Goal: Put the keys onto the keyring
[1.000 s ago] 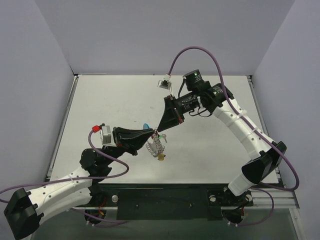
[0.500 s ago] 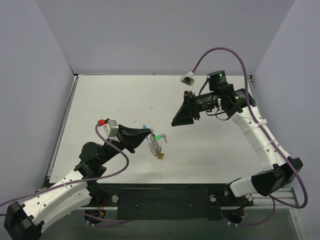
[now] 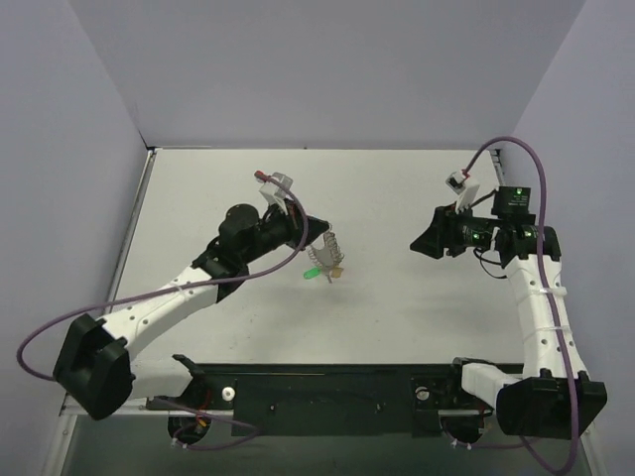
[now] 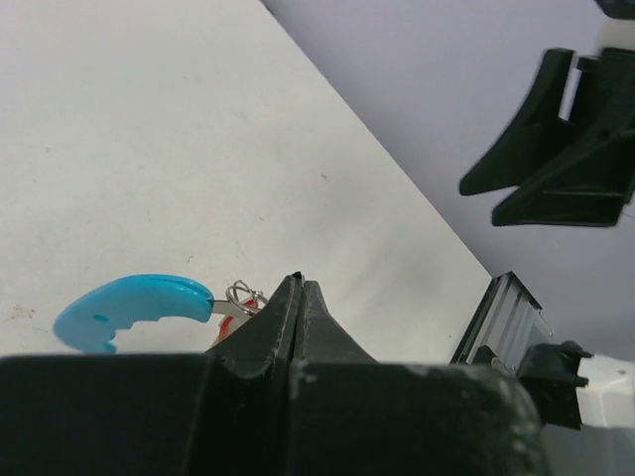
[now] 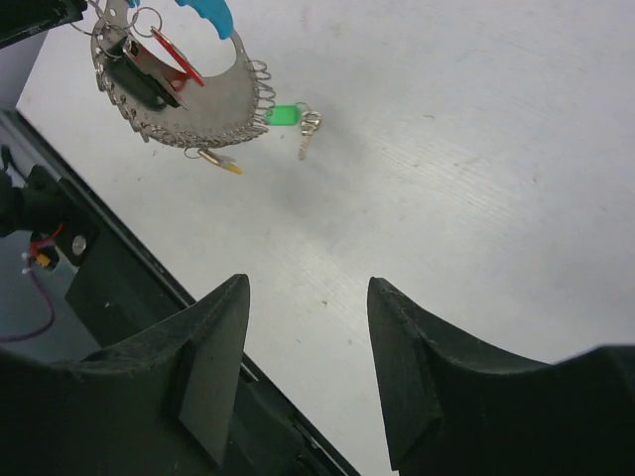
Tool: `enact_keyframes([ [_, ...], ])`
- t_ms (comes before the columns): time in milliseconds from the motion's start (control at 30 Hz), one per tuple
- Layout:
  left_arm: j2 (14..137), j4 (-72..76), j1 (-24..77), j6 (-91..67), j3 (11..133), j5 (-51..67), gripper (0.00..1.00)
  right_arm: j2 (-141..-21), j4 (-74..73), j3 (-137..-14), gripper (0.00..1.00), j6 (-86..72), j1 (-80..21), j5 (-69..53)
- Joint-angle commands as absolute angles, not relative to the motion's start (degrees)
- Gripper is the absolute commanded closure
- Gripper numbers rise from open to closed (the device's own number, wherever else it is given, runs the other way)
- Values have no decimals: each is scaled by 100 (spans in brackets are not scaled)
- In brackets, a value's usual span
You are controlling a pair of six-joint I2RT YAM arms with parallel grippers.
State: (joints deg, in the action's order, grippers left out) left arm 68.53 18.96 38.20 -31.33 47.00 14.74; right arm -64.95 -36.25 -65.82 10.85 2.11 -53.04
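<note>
- Since a second ago the keyring (image 3: 330,248) has travelled from the lower middle of the top view up toward its centre, carried by the left tool (image 3: 319,231). The right tool (image 3: 421,242), which was closed right at the ring then, has pulled back to the right side of the frame and opened.
- The keyring hangs from the left tool as a coiled silver arc, lifted off the table (image 3: 218,198). In the right wrist view it sits in the upper left corner.
- A green tag (image 5: 285,115) lies on the table beyond the coil, apart from it, with a small silver key (image 5: 309,123) at its outer end.
- Inside the arc sit a red tag (image 5: 177,61) and a dark oblong tag (image 5: 136,85). A blue tag (image 5: 210,15) rises at the top, and a yellow tag (image 5: 223,162) dangles just below the coil.
- In the left wrist view the left tool's fingers are pressed tight together, pinching the keyring at its top. The blue tag and a small wire ring (image 4: 245,295) lie just left of the fingertips.
- The right tool's fingers stand moderately apart with nothing between them. They are over bare white table, well apart from the keyring.
</note>
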Motion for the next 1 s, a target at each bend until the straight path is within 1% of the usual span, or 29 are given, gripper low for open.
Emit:
enact_keyframes([
  [0,7882,2380,3893,-3647,5754,1397,100,-6083,-3314,-6136,53,1178,982,-5317],
  [167,9506,3154,4244,-3955,6713,1371,100,-5889,-3278,-5635,53,1283,1467,-5528],
  [333,11141,3708,4535,-4174,8205,1432,100,-5766,-3270,-5519,53,1310,1845,-5634],
  [433,11785,3893,4658,-4376,9067,1503,100,-5757,-3278,-5502,53,1318,1986,-5651],
  [533,12216,3894,4798,-4430,9465,1538,100,-5748,-3278,-5467,53,1310,2083,-5686],
  [600,12269,3937,4886,-4412,9414,1564,100,-5757,-3287,-5432,53,1318,2144,-5695],
  [667,12217,3911,4974,-4368,9107,1573,100,-5757,-3278,-5414,53,1327,2188,-5713],
  [833,12103,4683,5097,-4623,7509,1591,100,-5818,-3278,-5379,53,1345,2224,-5766],
  [967,12225,5009,5352,-4728,6795,1757,100,-5801,-3305,-5361,53,1362,2224,-5783],
])
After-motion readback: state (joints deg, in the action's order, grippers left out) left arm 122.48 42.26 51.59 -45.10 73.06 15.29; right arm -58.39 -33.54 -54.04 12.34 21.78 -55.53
